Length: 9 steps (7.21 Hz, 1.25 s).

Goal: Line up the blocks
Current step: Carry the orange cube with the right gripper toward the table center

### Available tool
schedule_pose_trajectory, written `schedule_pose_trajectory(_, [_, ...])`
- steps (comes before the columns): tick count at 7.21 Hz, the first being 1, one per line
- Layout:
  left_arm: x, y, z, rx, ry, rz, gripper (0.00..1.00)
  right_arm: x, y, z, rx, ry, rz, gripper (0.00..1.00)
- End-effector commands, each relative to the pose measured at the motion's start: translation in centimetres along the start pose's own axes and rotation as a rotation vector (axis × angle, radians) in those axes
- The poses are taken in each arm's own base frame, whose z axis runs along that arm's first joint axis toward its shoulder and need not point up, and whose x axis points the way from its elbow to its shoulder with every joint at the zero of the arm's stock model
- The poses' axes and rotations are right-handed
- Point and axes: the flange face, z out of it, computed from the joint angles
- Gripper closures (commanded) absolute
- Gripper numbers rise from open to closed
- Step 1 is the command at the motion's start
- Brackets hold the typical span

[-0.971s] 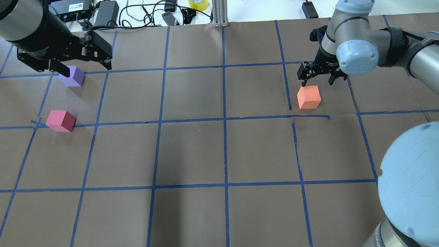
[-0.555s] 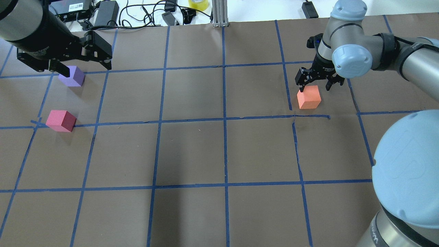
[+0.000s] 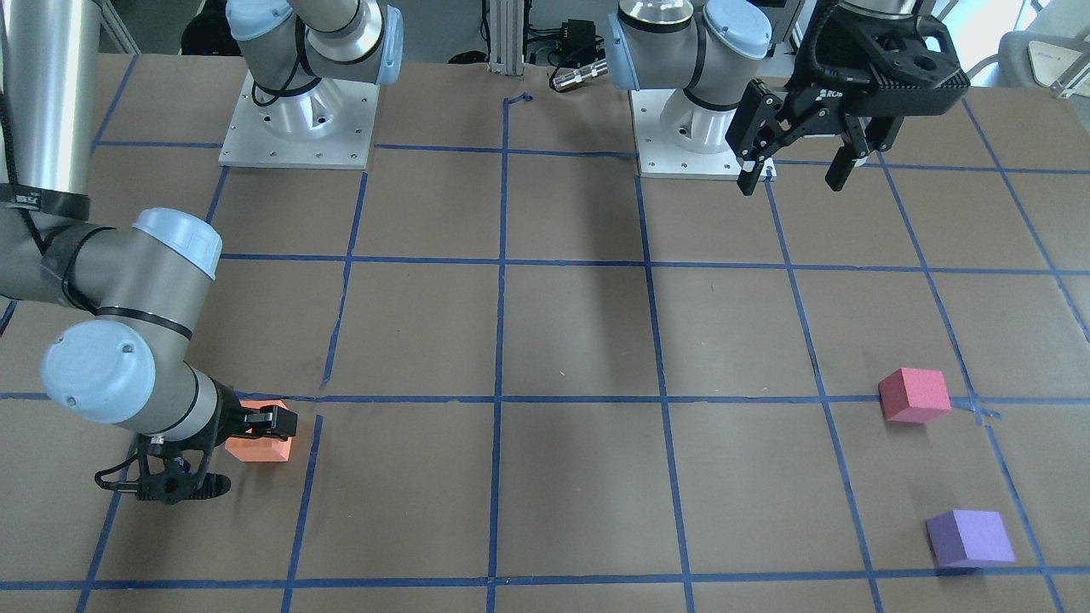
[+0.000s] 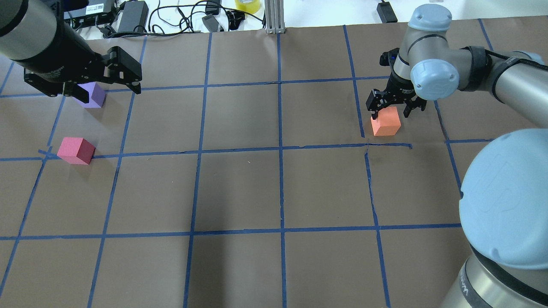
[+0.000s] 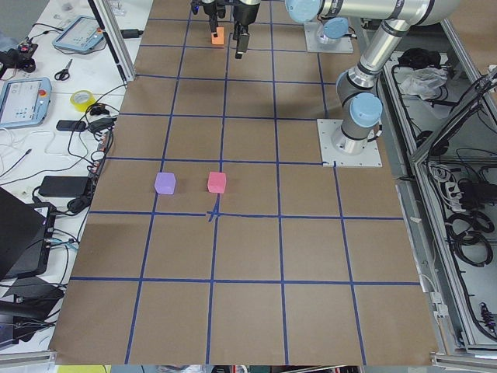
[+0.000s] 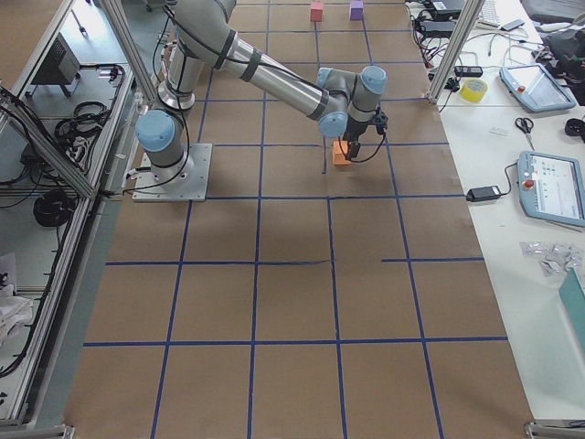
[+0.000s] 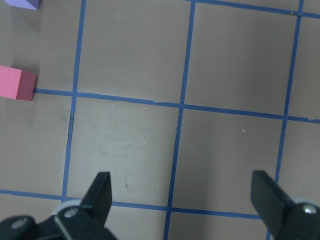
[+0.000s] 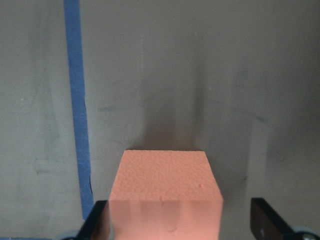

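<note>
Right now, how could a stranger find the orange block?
Find the right arm over the brown gridded table. The orange block sits within the open right gripper. It alone is orange; the pinkish-red block and purple block lie far away.

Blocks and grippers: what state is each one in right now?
orange block: on the table, not clamped
pinkish-red block: on the table, free
purple block: on the table, free
right gripper: open, straddling the orange block
left gripper: open, empty, held high

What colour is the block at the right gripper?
The block is orange, clearest in the right wrist view.
</note>
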Motion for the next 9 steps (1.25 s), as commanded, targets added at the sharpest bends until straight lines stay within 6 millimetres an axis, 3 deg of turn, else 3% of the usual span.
schedule_pose_trajectory(1, [0.0,0.0,0.0,0.002,0.0,0.0,0.0,-0.1,-0.3,1.0,-0.012,-0.004,-0.001,0.28])
schedule_pose_trajectory(2, [0.0,0.1,0.1,0.001,0.0,0.0,0.0,-0.3,-0.3,1.1,-0.013,-0.019,0.002,0.73])
schedule_pose_trajectory(3, [0.0,0.1,0.0,0.002,0.0,0.0,0.0,-0.8,-0.6,0.4,0.002,-0.044,0.007,1.0])
schedule_pose_trajectory(4, [0.0,0.1,0.0,0.002,0.001,0.0,0.0,-1.9,-0.5,-0.3,0.013,-0.041,-0.008,1.0])
schedule_pose_trajectory(5, [0.0,0.1,0.0,0.002,0.001,0.0,0.0,-4.7,-0.7,-3.1,0.062,-0.03,-0.039,1.0])
schedule_pose_trajectory(6, [0.0,0.1,0.0,0.002,0.001,0.0,0.0,-9.2,-1.2,-5.6,0.101,-0.02,-0.008,1.0])
schedule_pose_trajectory(7, [0.0,0.1,0.0,0.001,0.001,0.0,0.0,-13.5,-1.2,-6.7,0.112,-0.029,0.047,1.0])
schedule_pose_trajectory(9, [0.0,0.2,-0.1,0.002,0.001,0.0,0.0,-21.0,-0.4,-6.1,0.121,-0.03,0.079,1.0])
